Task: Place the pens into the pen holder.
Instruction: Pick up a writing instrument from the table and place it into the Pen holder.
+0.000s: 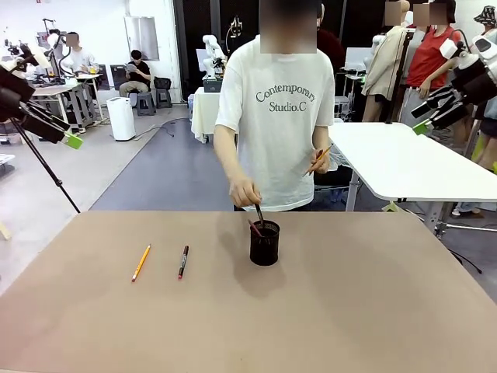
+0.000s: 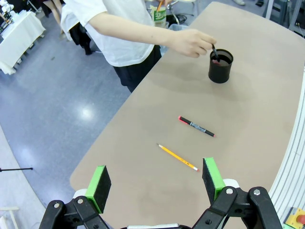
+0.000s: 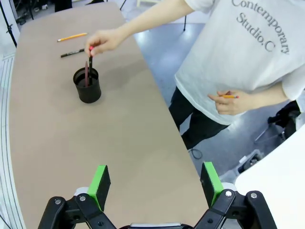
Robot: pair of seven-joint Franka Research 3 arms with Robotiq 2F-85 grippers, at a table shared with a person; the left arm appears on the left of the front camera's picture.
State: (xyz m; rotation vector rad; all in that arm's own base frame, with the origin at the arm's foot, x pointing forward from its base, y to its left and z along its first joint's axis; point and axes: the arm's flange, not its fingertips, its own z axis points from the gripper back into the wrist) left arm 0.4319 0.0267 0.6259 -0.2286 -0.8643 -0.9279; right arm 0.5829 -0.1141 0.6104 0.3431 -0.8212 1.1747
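Left claw (image 2: 156,183) and right claw (image 3: 155,181) are both hanging spread wide, pinching nothing, well above the counter (image 1: 349,311).

Farther out, the pen holder (image 1: 264,243) is standing upright near the counter's far edge. A person's hand (image 1: 245,192) is lowering a dark pen (image 1: 258,214) into it, beside a reddish stick (image 1: 255,228) already leaning inside. The person's other hand (image 1: 320,165) is gripping an orange pencil (image 1: 328,149). A yellow pencil (image 1: 140,263) and a red-ended marker (image 1: 183,262) are lying loose to the holder's left, near each other but apart. Judging by this, the task is partway: those two are waiting.
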